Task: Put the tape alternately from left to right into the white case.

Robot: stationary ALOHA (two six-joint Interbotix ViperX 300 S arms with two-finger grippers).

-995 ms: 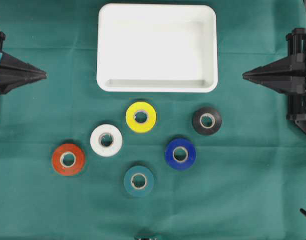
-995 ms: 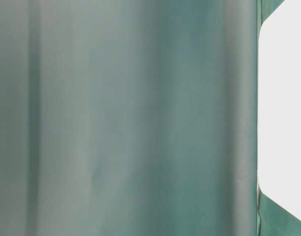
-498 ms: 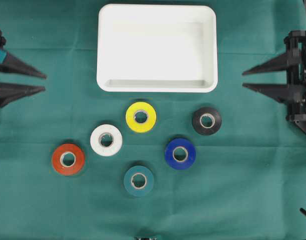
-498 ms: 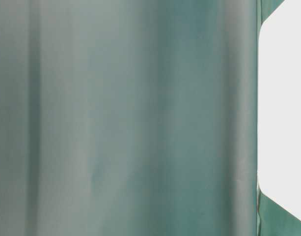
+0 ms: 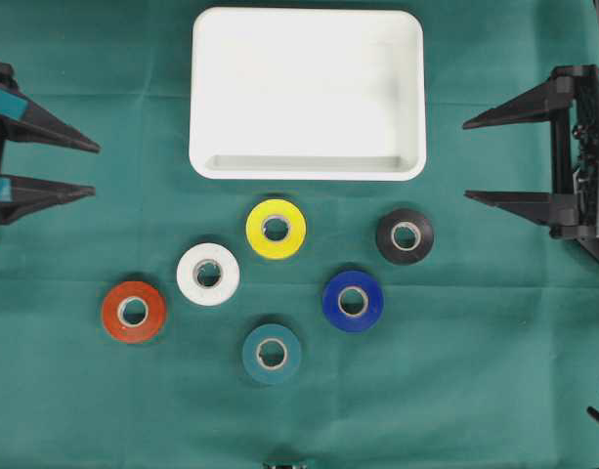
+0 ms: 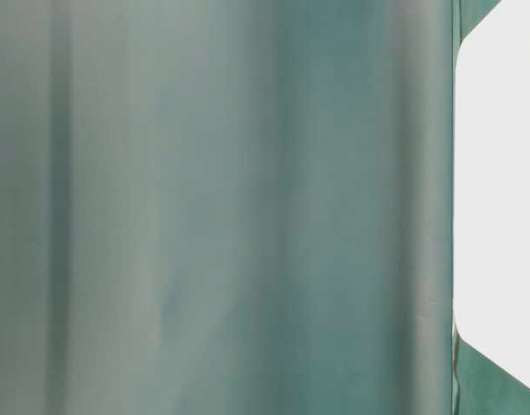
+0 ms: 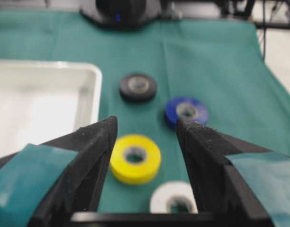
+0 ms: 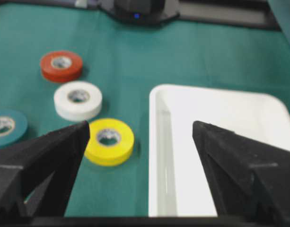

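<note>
Fingers of the left gripper point(image 5: 96, 169) and right gripper point(image 5: 465, 160) stood spread and empty at mid-frame edges, flanking the white case point(image 5: 307, 168) above six tape rolls point(image 5: 276, 229).

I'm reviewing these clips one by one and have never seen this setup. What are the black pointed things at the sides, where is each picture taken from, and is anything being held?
They are two robot arms' grasping ends. From overhead, the left pincer and the right pincer sit at opposite edges of a green cloth, both open and empty. Two pictures come from cameras on the wrists, looking out between each pincer's fingers. The table-level picture is a blur of green and shows nothing useful.

On the cloth lie the white case, with nothing in it, and six tape rolls below it: red-orange, white, yellow, teal, blue and black. All lie flat and apart.
</note>
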